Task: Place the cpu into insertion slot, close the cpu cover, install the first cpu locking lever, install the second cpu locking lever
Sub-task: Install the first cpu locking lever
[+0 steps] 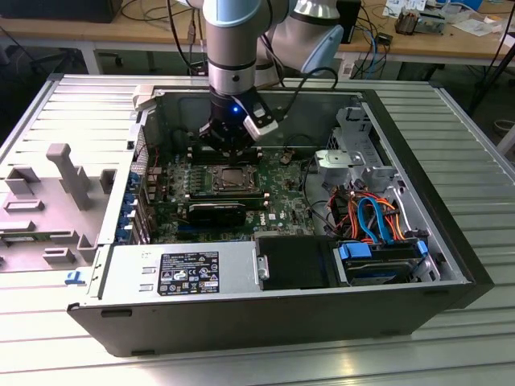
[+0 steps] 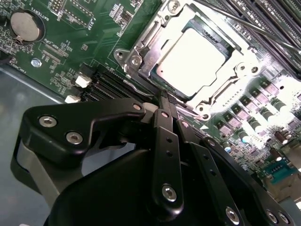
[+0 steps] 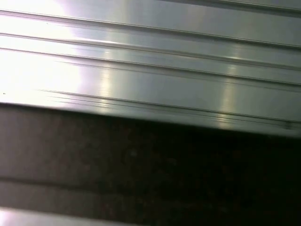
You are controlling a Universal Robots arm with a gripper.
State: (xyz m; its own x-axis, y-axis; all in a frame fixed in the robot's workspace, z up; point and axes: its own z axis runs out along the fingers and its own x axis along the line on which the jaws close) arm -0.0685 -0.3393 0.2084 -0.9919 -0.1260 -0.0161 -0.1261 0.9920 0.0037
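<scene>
The cpu (image 2: 190, 60) lay flat in the insertion slot (image 2: 162, 75) on the green circuit board (image 2: 84, 28), its pale metal top washed out by bright light in the second wrist view. The cpu cover (image 2: 225, 77) appeared to be down over it, the silvery frame ringing the chip on all sides with the top showing through its window, so the seating and closing steps looked done. In the exterior view the socket (image 1: 233, 177) sat mid-board inside the open computer case (image 1: 451, 265).

The gripper (image 2: 164, 100) hung just beside the socket's far edge, its jaws pressed together into one narrow black tip, pinching nothing that could be made out. That closed tip looked suited to pushing a thin lever rather than lifting a part; whether it touched a lever could not be told.

Around the socket the work was hemmed in: long black memory slots (image 2: 263, 21) ran along one side, a row of small cylindrical capacitors (image 2: 254, 122) along another, and a coin battery (image 2: 24, 26) sat well apart. In the exterior view the power supply (image 1: 181, 273), a tangle of orange and blue cables (image 1: 370, 213) and the case walls crowded the arm's approach. The case rested on a ribbed metal desk (image 1: 475, 145).
</scene>
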